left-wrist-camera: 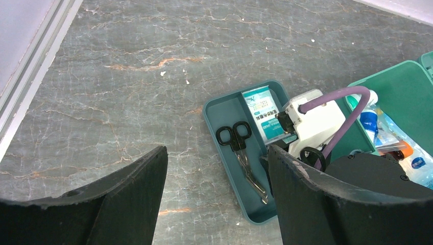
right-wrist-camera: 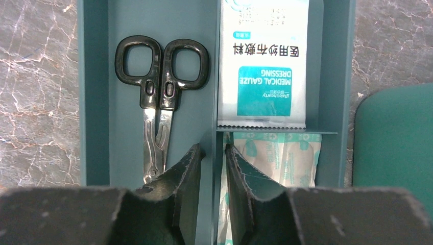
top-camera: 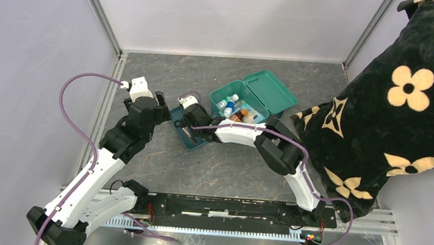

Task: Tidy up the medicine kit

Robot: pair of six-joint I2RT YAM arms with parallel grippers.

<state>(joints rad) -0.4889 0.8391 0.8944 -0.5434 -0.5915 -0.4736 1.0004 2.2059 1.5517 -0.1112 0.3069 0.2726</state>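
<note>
The teal medicine kit (top-camera: 224,90) stands open at the back centre, lid (top-camera: 271,92) swung back, with bottles and packets inside. Its edge shows in the left wrist view (left-wrist-camera: 403,87) and its corner in the right wrist view (right-wrist-camera: 398,138). The flat divided tray (top-camera: 193,143) lies to its left on the table. It holds black-handled scissors (right-wrist-camera: 161,76), a gauze dressing packet (right-wrist-camera: 263,76) and plasters (right-wrist-camera: 288,153). My right gripper (right-wrist-camera: 214,153) is part open around the tray's middle divider, one finger each side. My left gripper (left-wrist-camera: 217,199) is open and empty, above the table just left of the tray (left-wrist-camera: 230,109).
A large black cushion with cream flowers (top-camera: 388,111) fills the right side, close behind the right arm. Grey walls and metal rails (top-camera: 109,103) border the marbled table on the left and back. Purple cables loop from both wrists.
</note>
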